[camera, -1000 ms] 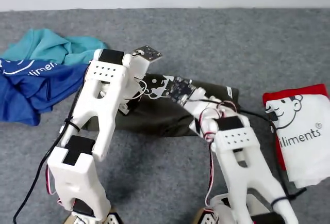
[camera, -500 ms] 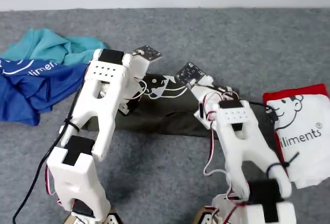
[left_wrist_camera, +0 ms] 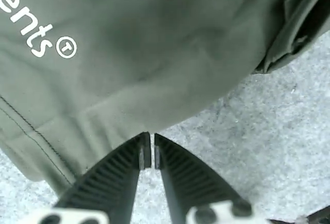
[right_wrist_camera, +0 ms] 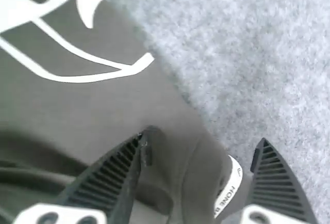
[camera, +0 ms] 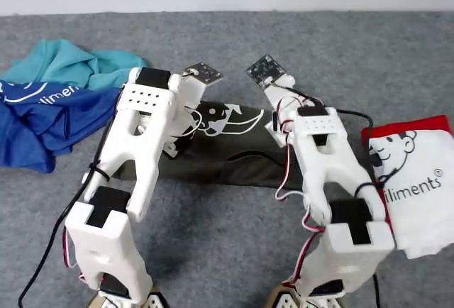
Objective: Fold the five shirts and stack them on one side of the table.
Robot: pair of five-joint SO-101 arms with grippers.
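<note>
Olive-dark shirt (camera: 225, 157) lies mid-table on grey carpet-like table (camera: 369, 52), between both arms, white print up. Left gripper (left_wrist_camera: 151, 150): fingers pressed together, tips at shirt's edge on its left part, where cloth meets carpet; cannot tell whether cloth is pinched. Right gripper (right_wrist_camera: 201, 154): fingers spread wide over shirt's far-right edge, white label (right_wrist_camera: 230, 189) between them. Teal shirt (camera: 74, 63) and blue shirt (camera: 50, 120) crumpled at far left, touching. White shirt (camera: 418, 187) folded on top of red shirt (camera: 401, 129), right edge.
</note>
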